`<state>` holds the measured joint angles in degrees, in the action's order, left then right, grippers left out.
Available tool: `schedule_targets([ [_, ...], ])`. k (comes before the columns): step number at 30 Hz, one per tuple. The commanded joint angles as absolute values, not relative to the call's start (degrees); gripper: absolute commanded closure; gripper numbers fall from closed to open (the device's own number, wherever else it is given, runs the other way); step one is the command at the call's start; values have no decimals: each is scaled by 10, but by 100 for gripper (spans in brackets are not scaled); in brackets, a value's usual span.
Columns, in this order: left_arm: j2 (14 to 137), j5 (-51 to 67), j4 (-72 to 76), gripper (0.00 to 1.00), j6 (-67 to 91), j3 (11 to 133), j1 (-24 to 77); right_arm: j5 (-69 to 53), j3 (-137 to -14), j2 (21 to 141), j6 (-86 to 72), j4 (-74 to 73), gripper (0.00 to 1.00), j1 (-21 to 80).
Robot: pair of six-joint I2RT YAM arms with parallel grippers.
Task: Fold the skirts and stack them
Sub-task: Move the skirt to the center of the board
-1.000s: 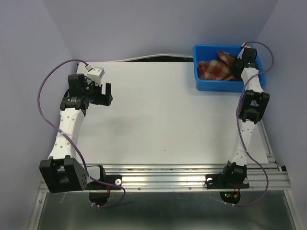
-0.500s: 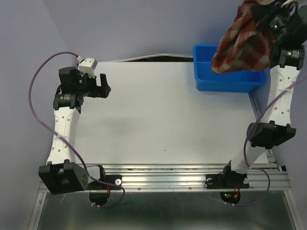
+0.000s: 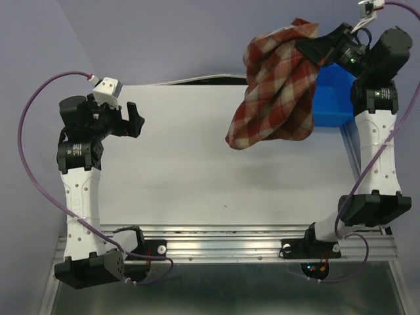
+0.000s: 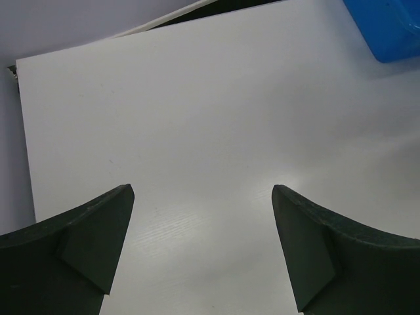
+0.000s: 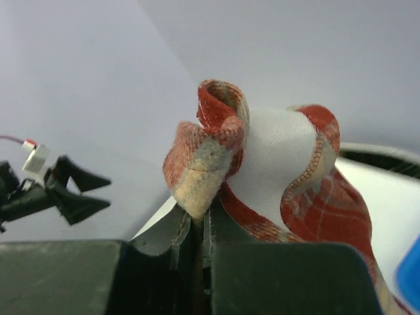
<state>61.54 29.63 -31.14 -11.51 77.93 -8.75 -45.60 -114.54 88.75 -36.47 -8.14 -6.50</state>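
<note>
A red, dark-red and cream plaid skirt (image 3: 275,85) hangs in the air over the table's back right. My right gripper (image 3: 308,44) is shut on its top edge and holds it high. In the right wrist view the skirt (image 5: 262,151) bunches out of the pinched jaws, with its white lining showing. My left gripper (image 3: 139,118) is open and empty above the table's left side. In the left wrist view its fingers (image 4: 98,236) stand wide apart over bare white table (image 4: 210,131).
The blue plastic bin (image 3: 331,98) stands at the back right corner, partly hidden behind the hanging skirt; its corner (image 4: 390,26) shows in the left wrist view. The white table (image 3: 197,177) spreads between the arms. A metal rail (image 3: 223,243) runs along the near edge.
My right arm has lifted the skirt out of the bin and swung it left over the table, where it hangs higher and more unfurled. My left arm has risen slightly.
</note>
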Motion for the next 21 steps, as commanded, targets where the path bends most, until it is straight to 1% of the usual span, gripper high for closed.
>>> schedule_targets([
  [1, 582, 329, -323, 1, -149, 764, -89, -511, -1020, 836, -384, -61, 99, 13],
  [2, 577, 338, -326, 1, -168, 758, -90, -518, -925, 825, -377, -45, 99, 25],
  [4, 562, 360, -343, 2, -196, 746, -90, -521, -833, 796, -356, -42, 99, 53],
  [5, 550, 376, -349, 2, -226, 732, -90, -521, -749, 788, -322, -42, 99, 61],
  [7, 541, 388, -373, 1, -262, 709, -89, -511, -684, 783, -228, -81, 99, 78],
  [9, 534, 389, -391, 1, -315, 694, -86, -498, -605, 786, -181, -106, 99, 84],
  [11, 534, 390, -418, 1, -348, 675, -80, -473, -563, 792, -124, -137, 94, 84],
  [13, 541, 390, -439, 1, -381, 657, -63, -440, -523, 794, -94, -158, 78, 84],
  [14, 546, 388, -441, 1, -389, 650, -56, -429, -513, 790, -84, -169, 66, 84],
  [15, 547, 387, -440, 1, -395, 642, -47, -420, -507, 786, -78, -177, 66, 84],
  [16, 548, 385, -433, 1, -401, 626, -37, -402, -497, 781, -75, -180, 63, 84],
  [19, 551, 367, -385, 1, -397, 593, 9, -362, -483, 750, -48, -190, 60, 84],
  [20, 554, 362, -370, 1, -394, 585, 43, -353, -483, 744, -41, -198, 59, 84],
  [21, 563, 357, -357, 1, -394, 580, 58, -343, -483, 737, -33, -204, 56, 84],
])
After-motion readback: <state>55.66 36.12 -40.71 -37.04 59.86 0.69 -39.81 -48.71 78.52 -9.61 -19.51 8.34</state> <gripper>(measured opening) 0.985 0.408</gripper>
